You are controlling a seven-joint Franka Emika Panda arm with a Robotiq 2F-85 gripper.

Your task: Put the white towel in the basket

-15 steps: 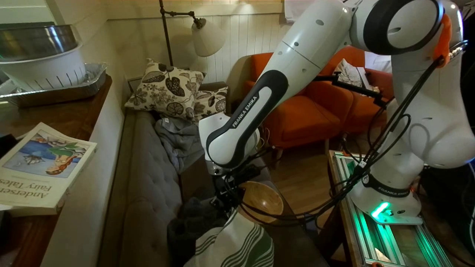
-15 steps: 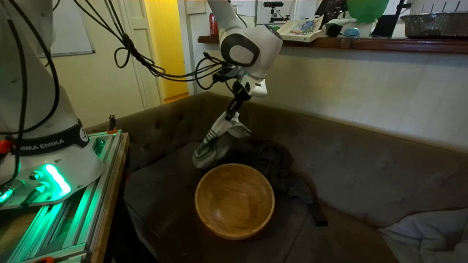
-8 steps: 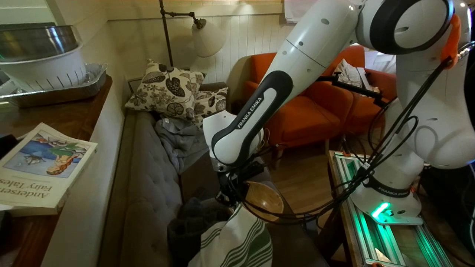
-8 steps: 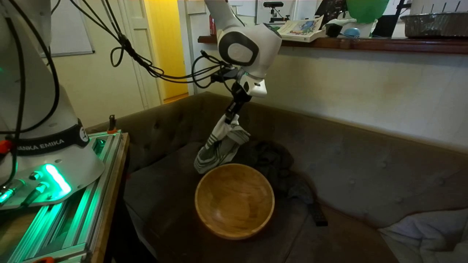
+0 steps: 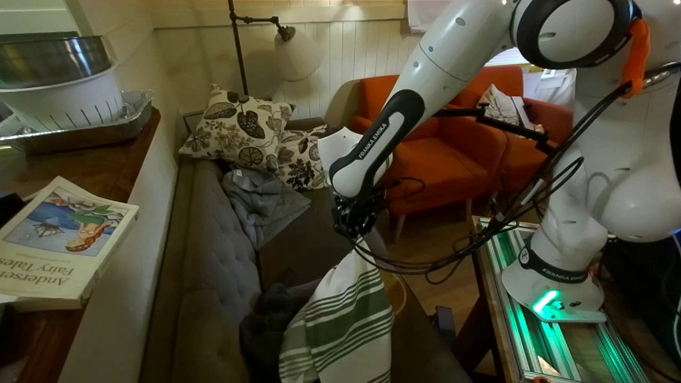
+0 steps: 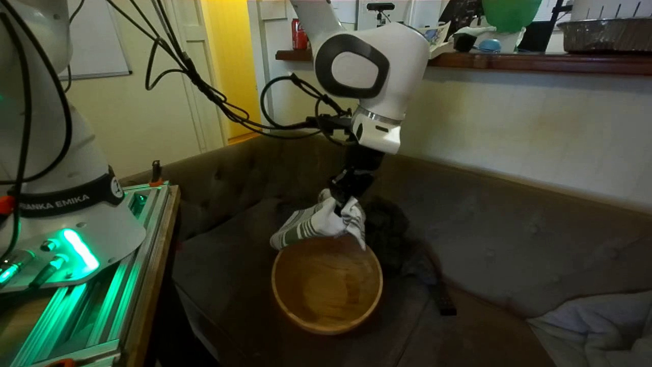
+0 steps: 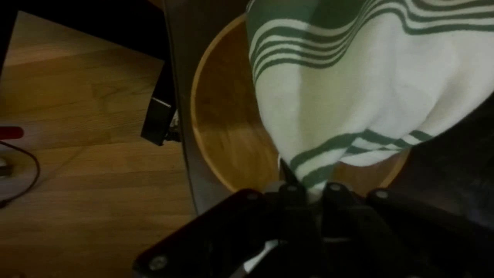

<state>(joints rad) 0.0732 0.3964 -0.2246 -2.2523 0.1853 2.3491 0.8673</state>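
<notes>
The jaws of the black two-fingered gripper [image 7: 310, 189] are clamped on a gathered end of the white cloth towel with green stripes [image 5: 340, 319]; in the wrist view the fabric is narrowed to a point between the fingers. From there the towel is hung in a long, widening fall. In an exterior view the gripper is seen above the far edge of the round light-brown wooden bowl [image 6: 326, 300], by which the task's basket is presumably meant. Part of the bowl is covered by the towel in the wrist view, yet most of the fall appears to be hung outside it; whether the rim is touched cannot be told. The bowl is set on the brown-grey upholstered sofa [image 6: 489, 244], with a crumpled dark grey cloth [image 6: 389, 227] just beside it.

The carry is judged to be in hand, the placing not yet done. For the next move, the gripped end should be brought further over the bowl's middle, so that the trailing length is drawn in across the rim, then lowered and let go. If released too soon, much of the towel may be left draped outside
</notes>
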